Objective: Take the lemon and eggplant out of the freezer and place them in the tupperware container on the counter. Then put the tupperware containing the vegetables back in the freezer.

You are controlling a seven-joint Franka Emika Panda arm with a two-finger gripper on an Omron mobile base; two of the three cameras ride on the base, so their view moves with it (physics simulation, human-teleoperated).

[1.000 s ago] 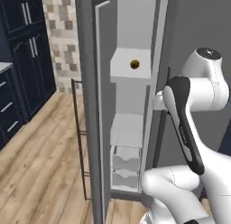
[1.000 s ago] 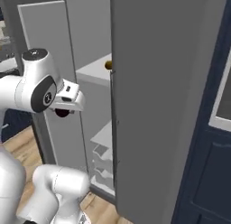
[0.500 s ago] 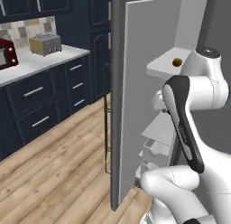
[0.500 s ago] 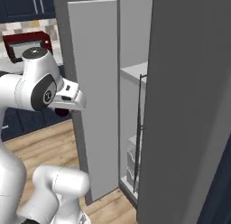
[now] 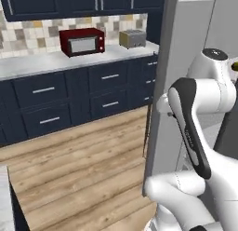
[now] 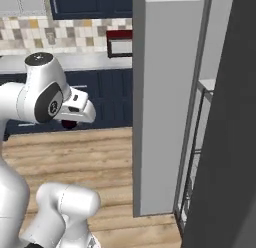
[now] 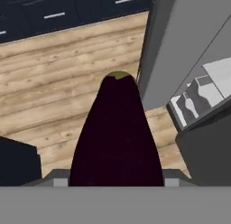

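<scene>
Out over the wooden floor, just beside the open freezer door, my end effector is clamped on the eggplant. It's glossy, nearly black-purple, tapering to a small greenish tip.

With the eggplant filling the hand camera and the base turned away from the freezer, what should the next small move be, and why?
Probably keep the grip and carry on toward the counter with the tupperware container. The eggplant sits lengthwise in the gripper, over wooden floor beside the open freezer door. No container shows yet, so releasing here would likely drop it on the floor.
</scene>
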